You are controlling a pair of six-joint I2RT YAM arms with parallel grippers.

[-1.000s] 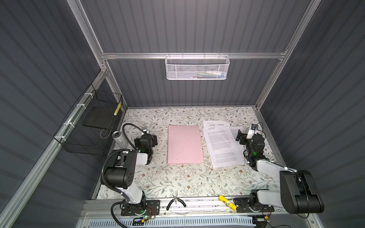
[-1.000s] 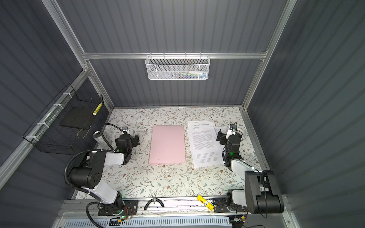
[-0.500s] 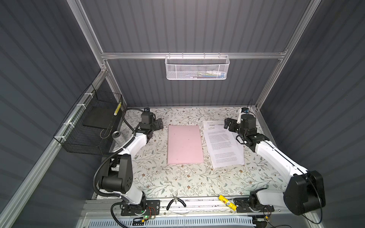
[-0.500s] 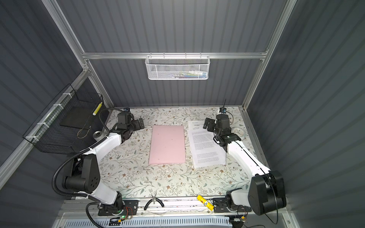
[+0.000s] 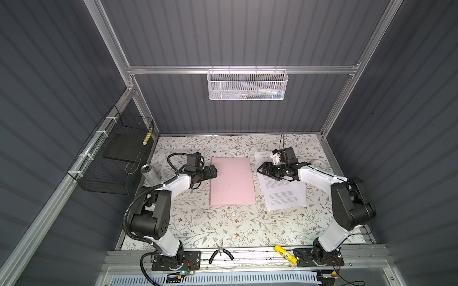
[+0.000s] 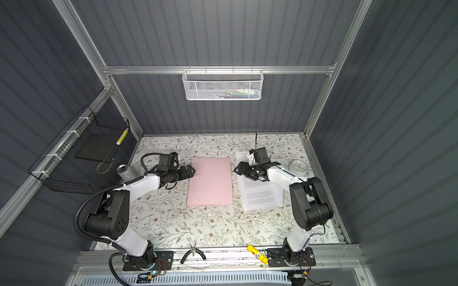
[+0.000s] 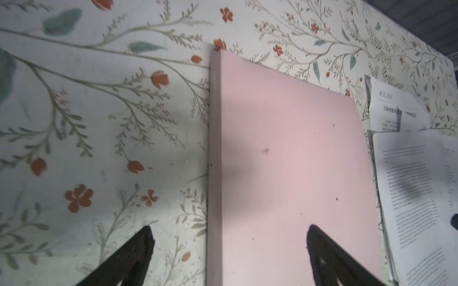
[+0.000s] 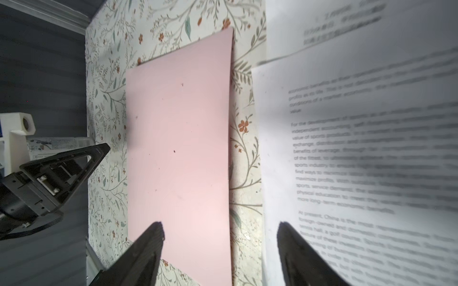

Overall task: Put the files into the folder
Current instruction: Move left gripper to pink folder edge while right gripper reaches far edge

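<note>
On the desk [image 5: 223, 222], closed folder [image 5: 231, 182] lies mid-desk, files [image 5: 282, 195] just beside it.
Left hand [image 5: 214, 171] wide at the folder's edge, right hand [image 5: 261, 169] half-spread over the files, both empty; a flat pinch may crumple or scatter loose sheets.

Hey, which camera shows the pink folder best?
Both top views: the pink folder lies closed and flat with all four corners in frame. The left wrist view shows its side edge close up but crops the near end; the right wrist view shows most of the cover, one end cropped.
</note>
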